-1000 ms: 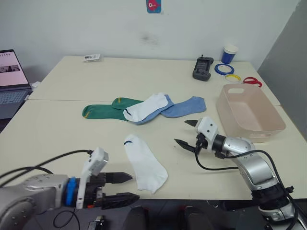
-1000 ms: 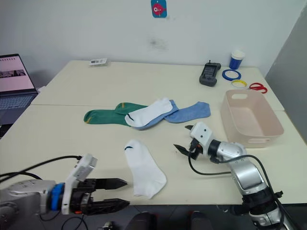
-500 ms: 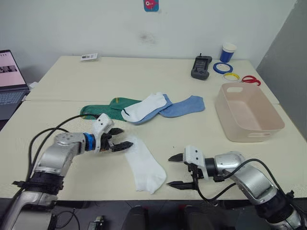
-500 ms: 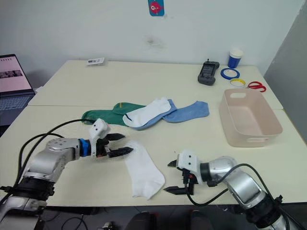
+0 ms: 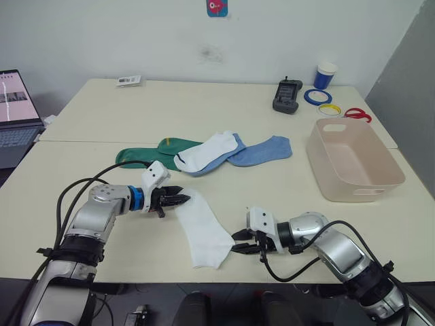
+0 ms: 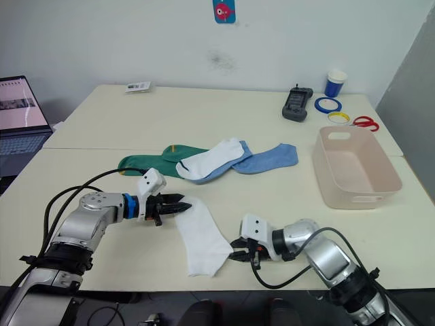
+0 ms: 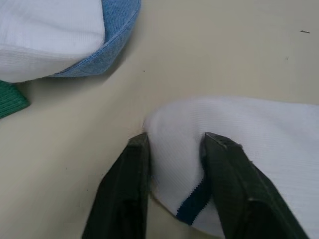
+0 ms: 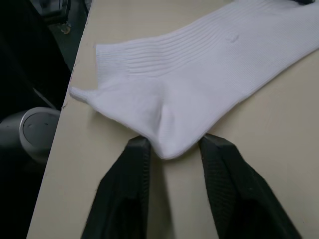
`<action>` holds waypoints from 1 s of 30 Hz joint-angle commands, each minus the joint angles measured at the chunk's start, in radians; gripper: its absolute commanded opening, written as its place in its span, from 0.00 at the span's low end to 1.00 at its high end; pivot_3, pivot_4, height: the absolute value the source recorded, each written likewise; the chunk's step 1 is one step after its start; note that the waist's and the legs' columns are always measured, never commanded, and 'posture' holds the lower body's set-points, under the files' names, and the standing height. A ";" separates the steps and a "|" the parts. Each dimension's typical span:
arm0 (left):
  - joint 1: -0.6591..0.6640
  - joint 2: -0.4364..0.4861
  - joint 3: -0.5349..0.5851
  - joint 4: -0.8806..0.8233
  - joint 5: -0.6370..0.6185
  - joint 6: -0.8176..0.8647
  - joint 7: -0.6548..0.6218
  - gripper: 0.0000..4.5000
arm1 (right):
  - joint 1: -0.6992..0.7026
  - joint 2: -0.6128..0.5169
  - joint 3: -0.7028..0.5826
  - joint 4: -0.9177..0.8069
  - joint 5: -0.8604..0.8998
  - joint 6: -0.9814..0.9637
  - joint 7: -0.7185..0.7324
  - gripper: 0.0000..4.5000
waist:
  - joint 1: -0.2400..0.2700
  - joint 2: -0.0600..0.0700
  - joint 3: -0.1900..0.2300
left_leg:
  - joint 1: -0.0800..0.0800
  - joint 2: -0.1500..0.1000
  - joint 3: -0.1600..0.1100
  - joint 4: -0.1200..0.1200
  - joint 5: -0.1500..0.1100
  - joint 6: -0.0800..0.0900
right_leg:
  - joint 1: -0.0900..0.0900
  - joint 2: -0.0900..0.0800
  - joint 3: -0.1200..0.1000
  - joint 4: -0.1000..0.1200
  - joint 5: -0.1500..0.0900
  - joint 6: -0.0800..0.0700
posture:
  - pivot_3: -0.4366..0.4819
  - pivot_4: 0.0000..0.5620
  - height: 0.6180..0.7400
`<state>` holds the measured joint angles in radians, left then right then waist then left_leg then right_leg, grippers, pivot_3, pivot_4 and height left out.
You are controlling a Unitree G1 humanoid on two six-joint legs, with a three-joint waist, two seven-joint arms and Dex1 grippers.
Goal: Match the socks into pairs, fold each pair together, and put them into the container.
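A white sock (image 5: 201, 227) lies flat near the front edge of a cream table (image 5: 204, 112), running diagonally, its end with the dark mark toward the robot's left. The left gripper (image 5: 178, 200) meets that end: in the left wrist view its two black fingers (image 7: 130, 189) straddle the sock's rounded tip, pressed close against the fabric on either side, the dark blue mark between them. The right gripper (image 5: 239, 243) meets the opposite end, near the table's front edge. In the right wrist view its fingers (image 8: 133, 172) stand slightly apart, with a bulge of the sock just reaching into the gap — whether they pinch the cloth cannot be told.

Farther back, at mid-table, the other socks lie in an overlapping row. A green sock (image 5: 139, 157) with yellow trim sits leftmost, a second green one (image 5: 178, 145) partly tucked behind it. A second white sock (image 5: 206, 151) rests on top of a light blue sock (image 5: 216, 161), and another light blue sock (image 5: 262, 151) stretches toward the right.

The pale pink tub (image 5: 355, 161) stands to the right, well apart from the socks, with nothing inside.

Along the far edge are a dark handheld device (image 5: 287, 95), a blue cup (image 5: 325, 75), blue and yellow tape rings (image 5: 319, 98), red scissors (image 5: 355, 114) — and a small card (image 5: 128, 81) at far left. A laptop (image 5: 16, 115) stands open beside the table on the left.
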<state>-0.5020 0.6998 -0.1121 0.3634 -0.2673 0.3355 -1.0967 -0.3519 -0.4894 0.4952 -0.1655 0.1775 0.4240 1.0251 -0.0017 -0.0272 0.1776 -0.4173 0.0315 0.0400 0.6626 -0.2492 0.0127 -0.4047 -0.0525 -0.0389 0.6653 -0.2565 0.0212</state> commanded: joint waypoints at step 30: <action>0.469 -0.240 0.240 -0.811 -0.195 0.487 0.579 0.30 | -0.277 -0.166 -0.154 0.490 -0.016 -0.310 0.397 0.37 | 0.000 0.000 0.000 | 0.001 0.000 -0.003 0.000 0.000 0.000 | 0.002 -0.001 0.001 0.000 0.000 -0.001 | 0.48 0.27 1.00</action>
<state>-0.0332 0.4439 0.0928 -0.4091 -0.4540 0.8429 -0.5135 -0.6129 -0.6341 0.3767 0.3379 0.1568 0.1183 1.4023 -0.0016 -0.0270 0.1777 -0.4166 0.0314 0.0369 0.6626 -0.2487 0.0119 -0.4030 -0.0538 -0.0375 0.6658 -0.2561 0.0206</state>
